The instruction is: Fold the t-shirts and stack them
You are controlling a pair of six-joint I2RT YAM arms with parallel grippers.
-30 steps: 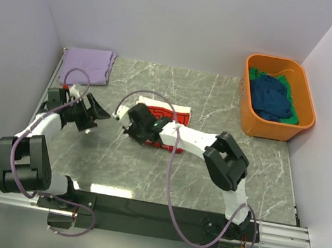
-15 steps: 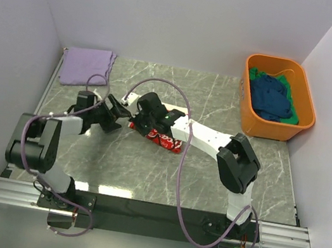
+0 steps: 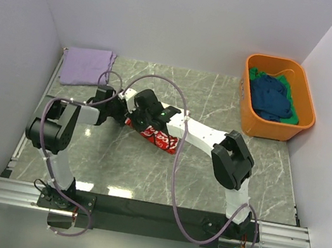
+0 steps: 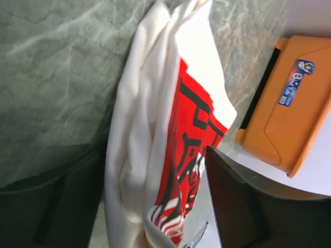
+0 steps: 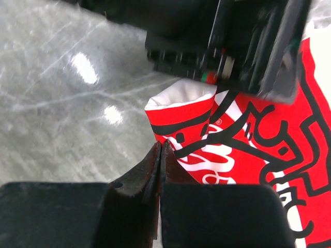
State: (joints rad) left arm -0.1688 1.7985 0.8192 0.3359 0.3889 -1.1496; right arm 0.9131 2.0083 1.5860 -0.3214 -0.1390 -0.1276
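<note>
Left gripper: jaws spread, straddling the white-and-red t-shirt. Right gripper: jaws pressed together, apparently pinching that shirt's folded edge.

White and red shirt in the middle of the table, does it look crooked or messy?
Yes. The white shirt lies slanted and bunched where the left gripper and right gripper meet it, its red panel folded over itself rather than flat. The lavender shirt in the far left corner lies flat by contrast.
</note>
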